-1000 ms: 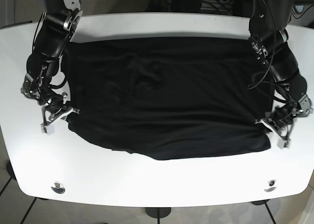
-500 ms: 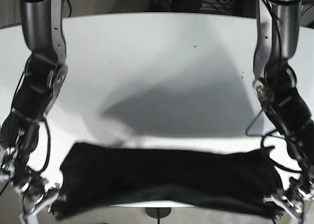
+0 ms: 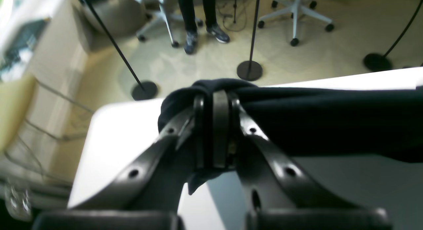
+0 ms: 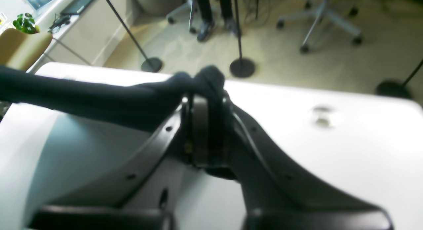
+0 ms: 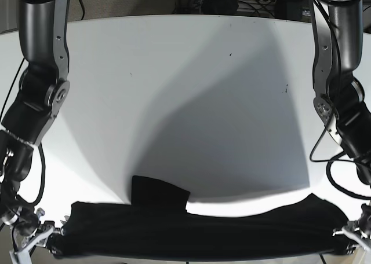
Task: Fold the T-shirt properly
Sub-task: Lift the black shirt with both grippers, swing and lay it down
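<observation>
The black T-shirt (image 5: pixel 203 236) is stretched in a long band between my two grippers, held up over the front of the white table (image 5: pixel 185 73). A bit of the cloth (image 5: pixel 159 197) sticks out from its upper edge. My left gripper (image 5: pixel 346 238) is shut on the shirt's right end. In the left wrist view (image 3: pixel 214 102) the cloth (image 3: pixel 330 124) runs off to the right. My right gripper (image 5: pixel 51 238) is shut on the shirt's left end. In the right wrist view (image 4: pixel 205 101) the cloth (image 4: pixel 82 97) runs off to the left.
The shirt casts a broad shadow (image 5: pixel 232 131) on the table. Beyond the table edge the wrist views show floor with round stand bases (image 3: pixel 249 70), an office chair (image 3: pixel 295 12) and a person's legs (image 3: pixel 198 21). A bolt (image 4: pixel 320 117) sits in the tabletop.
One second ago the shirt lay flat on the table. Both grippers have lifted it by its front corners and carried it up and forward; it now hangs stretched between them.
</observation>
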